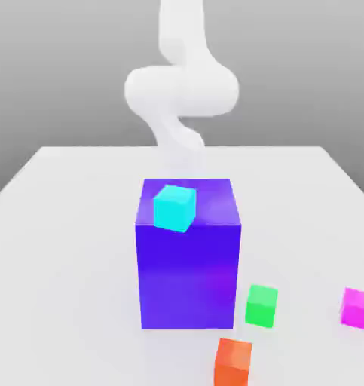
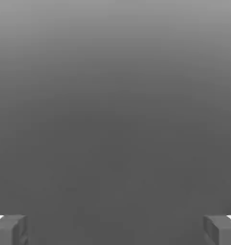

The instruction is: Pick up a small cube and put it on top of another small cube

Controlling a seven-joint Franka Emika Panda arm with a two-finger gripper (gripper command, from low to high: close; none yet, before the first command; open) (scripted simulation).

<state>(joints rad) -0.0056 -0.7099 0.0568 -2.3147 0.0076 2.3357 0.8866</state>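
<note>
Pincer [image 2: 115, 230], one: standing wide open, holding nothing between its two fingers. Robot arm [image 1: 182, 83], one, white: reaching up out of view behind the block. Block [image 1: 188, 275], one, large, blue-purple: standing on the white worktop [image 1: 71, 249]. Small cubes, four: cyan cube [image 1: 175, 209], one, appearing over the block's top front edge; green cube [image 1: 261, 306], one, lying near the block toward the exterior view's right; magenta cube [image 1: 357, 309], one, lying farther right on the worktop; orange cube [image 1: 232, 363], one, lying nearest the camera.
</note>
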